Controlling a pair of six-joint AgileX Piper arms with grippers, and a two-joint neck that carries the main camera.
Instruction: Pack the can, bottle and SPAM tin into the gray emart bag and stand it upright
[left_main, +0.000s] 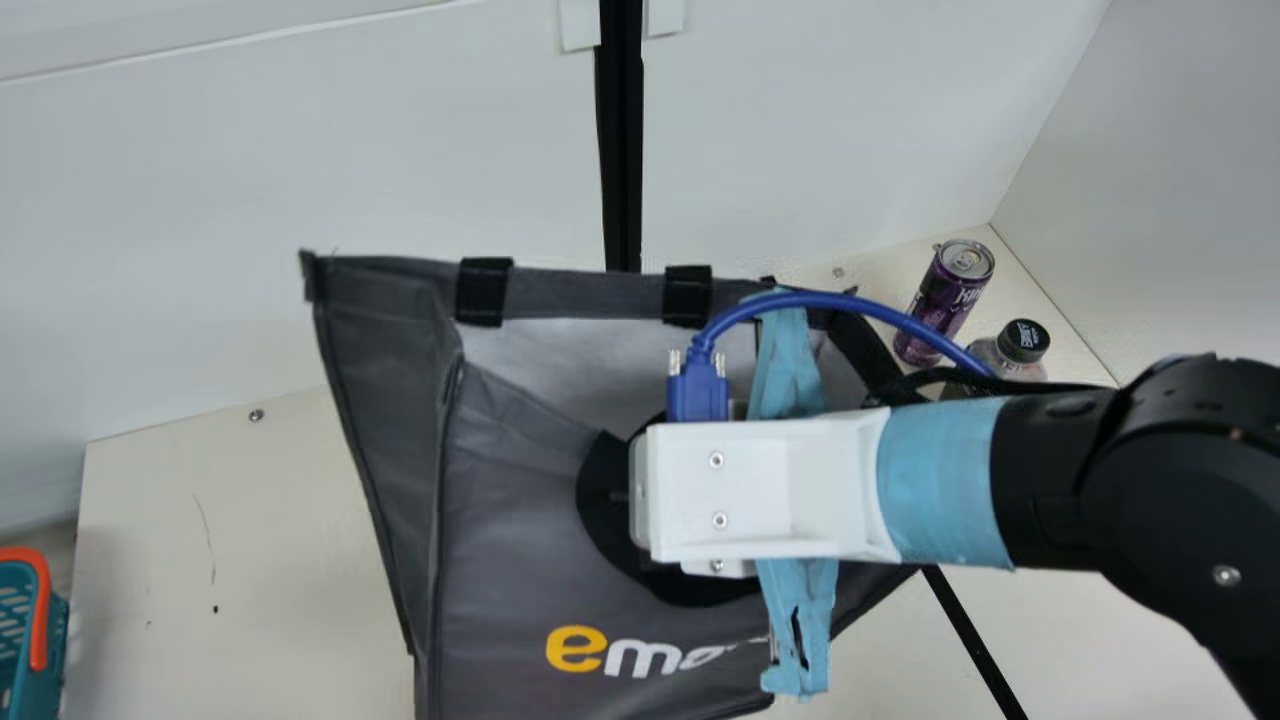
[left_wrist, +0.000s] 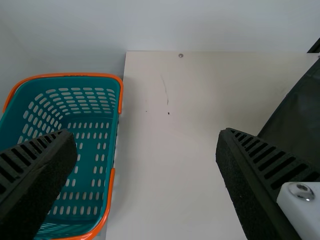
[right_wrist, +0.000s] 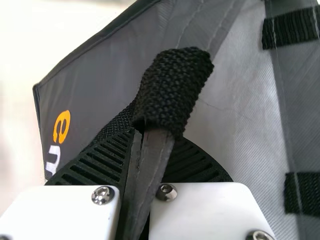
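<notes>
The gray emart bag (left_main: 520, 560) stands mid-table in the main view, its mouth partly open. My right gripper (left_main: 640, 500) is over its front edge; the fingers are hidden there behind the white housing. In the right wrist view my right gripper (right_wrist: 142, 165) is shut on the rim of the bag (right_wrist: 155, 160) beside a black strap (right_wrist: 172, 90). The purple can (left_main: 945, 300) and the bottle (left_main: 1010, 350) stand behind the bag at the right. In the left wrist view my left gripper (left_wrist: 145, 170) is open with nothing between its fingers, and the bag's dark side (left_wrist: 300, 110) shows.
A teal basket with orange handles (left_wrist: 95, 150) is beside the table's left edge, also at the main view's lower left (left_main: 50, 640). White walls (left_main: 300, 180) rise behind the table. My right arm crosses low over the table's right part.
</notes>
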